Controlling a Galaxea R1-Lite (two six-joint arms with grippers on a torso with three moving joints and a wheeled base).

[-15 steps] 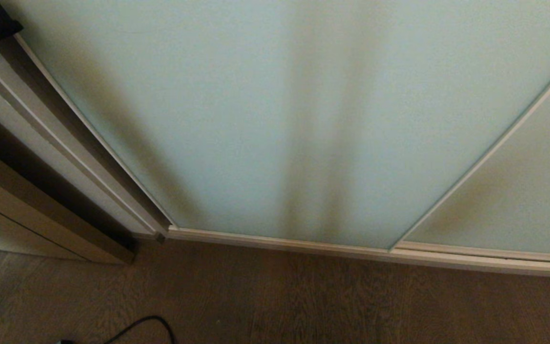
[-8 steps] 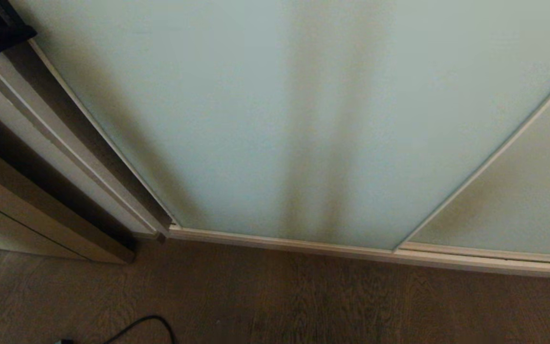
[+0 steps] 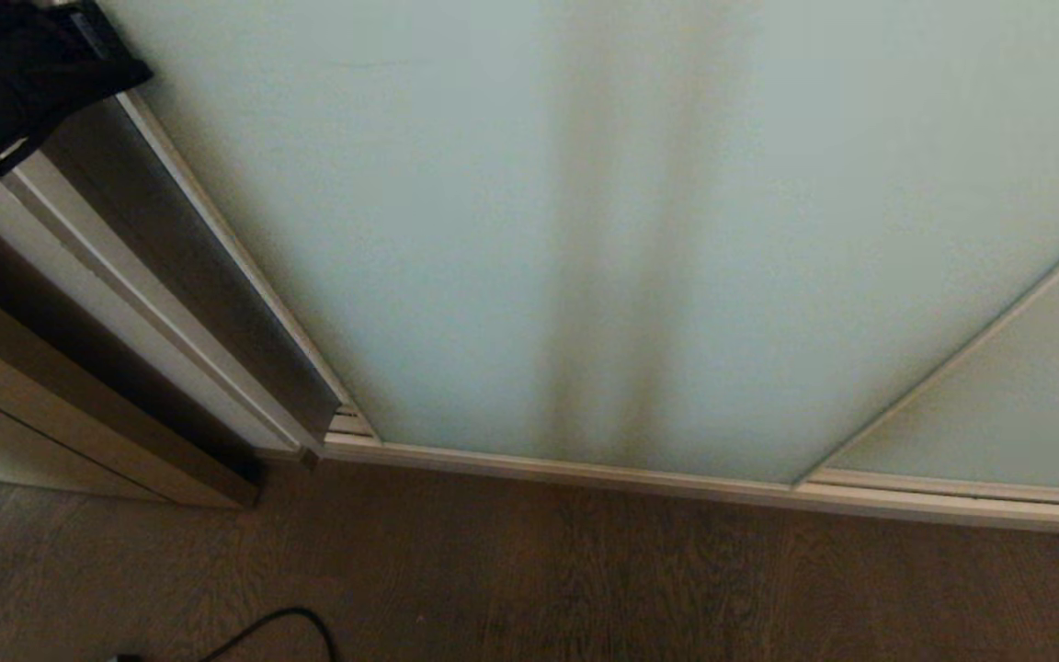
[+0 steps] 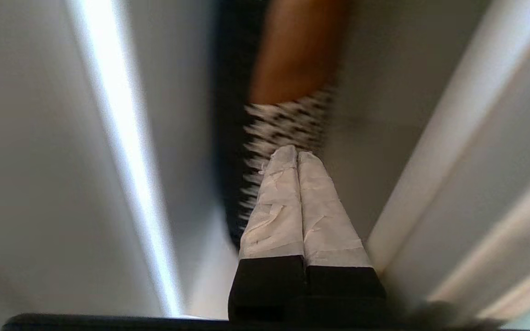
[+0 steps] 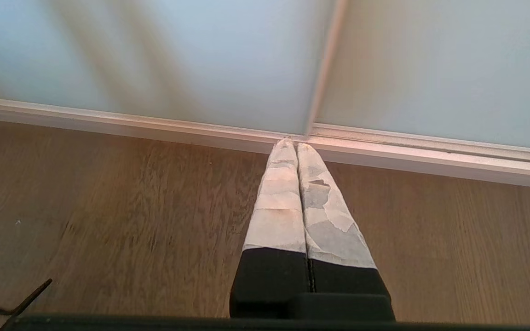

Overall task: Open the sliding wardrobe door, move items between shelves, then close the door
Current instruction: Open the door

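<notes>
Since the earlier frames, the sliding wardrobe door point(image 3: 603, 230) has been pushed rightward, widening a gap at its left edge. It is pressed there by the left gripper point(image 4: 297, 154), fingers closed on nothing. The right gripper point(image 5: 296, 146) is parked closed above the floor point(image 3: 529, 588).

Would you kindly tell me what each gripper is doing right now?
Left gripper: shut, holding nothing.
Right gripper: shut, empty, above the floor.
</notes>
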